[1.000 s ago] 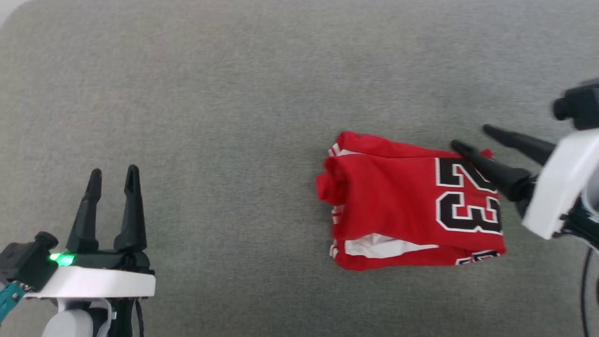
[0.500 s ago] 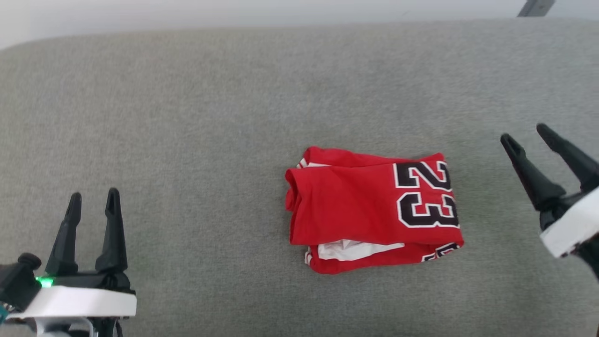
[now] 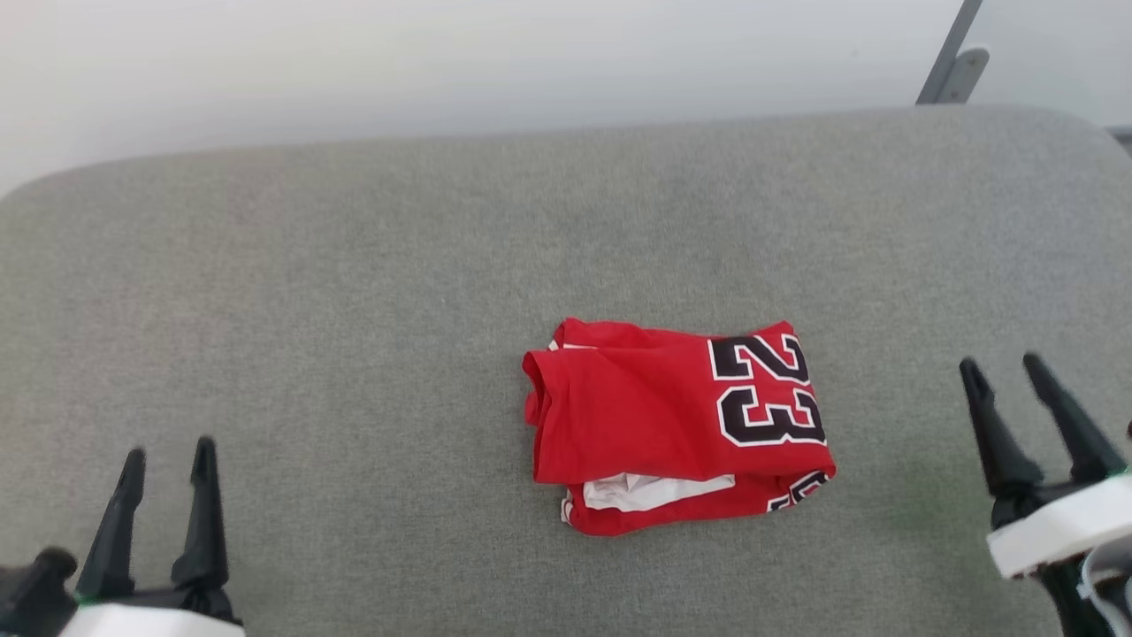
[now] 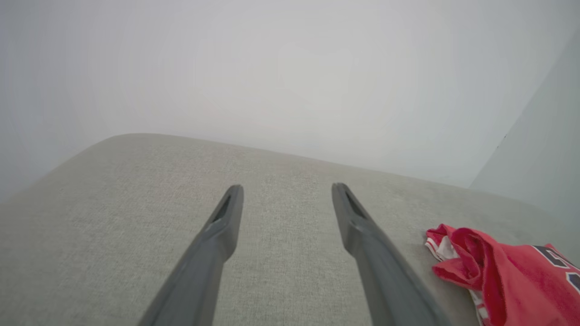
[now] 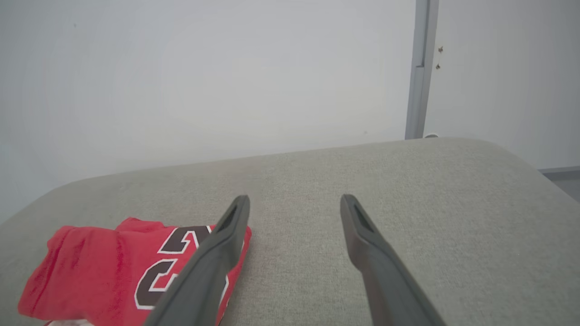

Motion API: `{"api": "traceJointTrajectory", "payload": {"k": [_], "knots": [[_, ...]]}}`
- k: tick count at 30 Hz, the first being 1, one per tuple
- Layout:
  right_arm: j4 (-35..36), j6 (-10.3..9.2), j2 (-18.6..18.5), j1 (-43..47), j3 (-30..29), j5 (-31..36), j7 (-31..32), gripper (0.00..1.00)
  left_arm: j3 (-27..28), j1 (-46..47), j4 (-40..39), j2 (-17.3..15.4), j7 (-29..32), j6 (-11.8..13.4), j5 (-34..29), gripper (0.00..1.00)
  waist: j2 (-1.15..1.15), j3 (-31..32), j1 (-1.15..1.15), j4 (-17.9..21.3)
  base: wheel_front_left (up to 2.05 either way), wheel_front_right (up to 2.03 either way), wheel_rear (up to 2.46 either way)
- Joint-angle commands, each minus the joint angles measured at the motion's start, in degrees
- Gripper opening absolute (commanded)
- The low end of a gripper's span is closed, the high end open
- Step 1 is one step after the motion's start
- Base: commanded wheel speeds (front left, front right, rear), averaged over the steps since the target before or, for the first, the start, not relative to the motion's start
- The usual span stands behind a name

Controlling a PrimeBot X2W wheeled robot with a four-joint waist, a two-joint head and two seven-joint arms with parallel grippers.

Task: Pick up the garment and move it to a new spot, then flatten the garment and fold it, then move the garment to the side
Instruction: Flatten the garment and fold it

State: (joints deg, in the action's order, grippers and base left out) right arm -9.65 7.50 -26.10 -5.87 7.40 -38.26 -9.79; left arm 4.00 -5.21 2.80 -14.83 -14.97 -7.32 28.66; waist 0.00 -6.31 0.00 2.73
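Folded garment (image 3: 676,425), layers loose at 6 o'clock — likely to slip apart if dragged; left hand (image 3: 168,449), right hand (image 3: 1001,363) wide, empty.

Layout of the work area: the garment (image 3: 676,425) lies on the padded surface (image 3: 354,292), a little right of its middle. The left gripper (image 3: 169,447) stands at the near left, well apart from the garment, and the right gripper (image 3: 999,360) at the near right, nearer to it but not touching. A wall (image 3: 442,71) stands behind the surface's far edge, with a post (image 3: 951,53) at the far right.
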Motion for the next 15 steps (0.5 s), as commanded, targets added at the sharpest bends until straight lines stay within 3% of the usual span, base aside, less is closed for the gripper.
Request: {"api": "traceJointTrajectory", "payload": {"k": [1,10,15], "knots": [[-0.6,-0.02,0.3,0.4,0.2,-0.4,-0.9,1.00,0.5,-1.1,0.1,0.1,-0.3,-0.2,-0.3,1.00,0.00,0.9,0.00,-0.1,0.00,0.00,0.00],[-8.5,-0.02,0.6,2.0,2.5,-1.4,-5.0,1.00,2.2,-5.0,1.4,0.9,-0.3,-0.2,-0.4,1.00,0.00,3.6,0.00,-1.5,0.00,0.00,0.00],[-9.6,-0.02,1.7,3.9,0.5,-0.9,-5.4,1.00,1.9,-6.4,1.7,1.0,-0.3,-0.2,-0.9,1.00,0.00,4.7,0.00,-3.3,0.00,0.00,0.00]]}}
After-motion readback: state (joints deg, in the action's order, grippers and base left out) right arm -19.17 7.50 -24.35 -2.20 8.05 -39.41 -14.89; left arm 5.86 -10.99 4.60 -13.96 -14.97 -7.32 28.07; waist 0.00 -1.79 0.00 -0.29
